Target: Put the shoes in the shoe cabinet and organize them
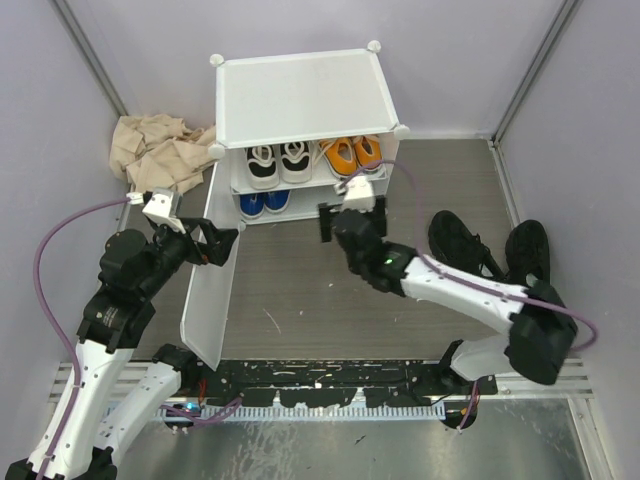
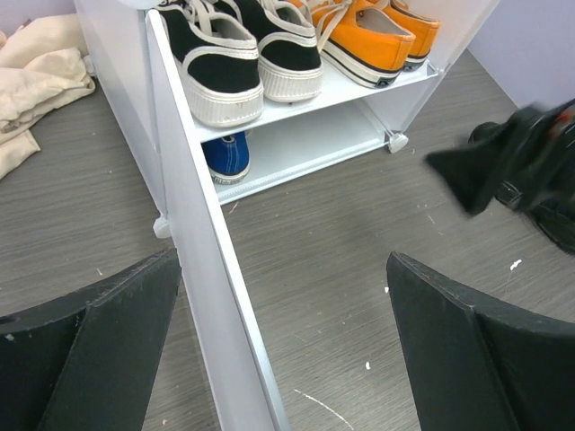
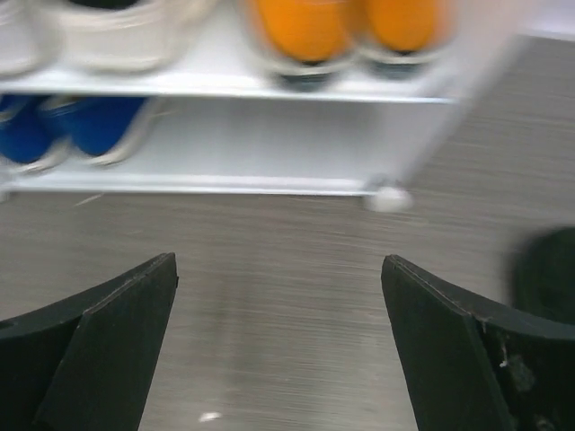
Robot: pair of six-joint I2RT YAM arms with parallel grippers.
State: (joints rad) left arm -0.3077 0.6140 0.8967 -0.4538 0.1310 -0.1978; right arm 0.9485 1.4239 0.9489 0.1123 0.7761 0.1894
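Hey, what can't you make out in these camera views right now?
Blue shoes: top view, mostly under the shelf; left wrist view, the door hides all but part of one.
Black shoes: right wrist view, a blurred patch cut by the right edge.
Orange shoes: right wrist view, blurred, cut off.

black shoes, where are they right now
In the top view the black shoes lie side by side on the table at the right, outside the shoe cabinet, just beyond the right arm.
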